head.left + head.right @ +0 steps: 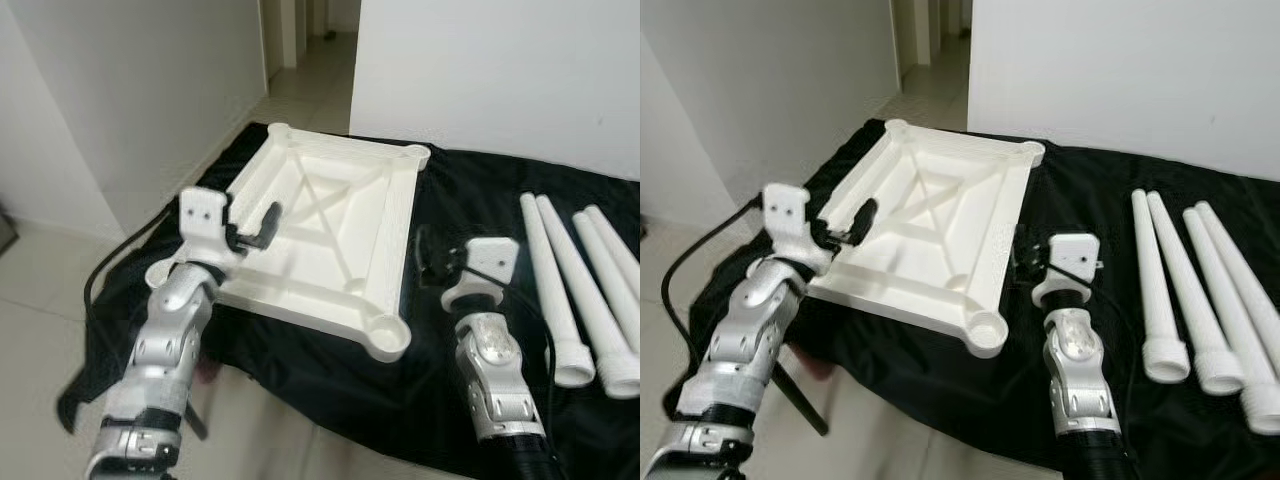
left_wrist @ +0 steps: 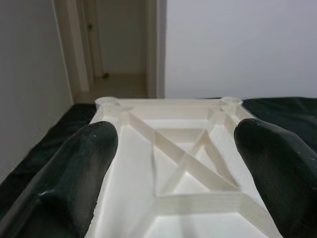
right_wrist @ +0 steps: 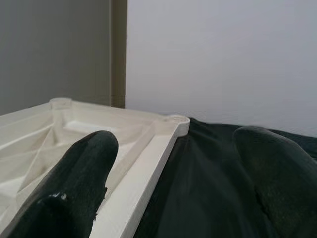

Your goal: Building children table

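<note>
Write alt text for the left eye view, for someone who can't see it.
A white plastic tabletop lies upside down on a black cloth, its ribbed underside and corner leg sockets facing up. The left end effector reaches over its left edge, and the right end effector hovers open just beside its right edge. Four white table legs lie side by side on the cloth at the right.
</note>
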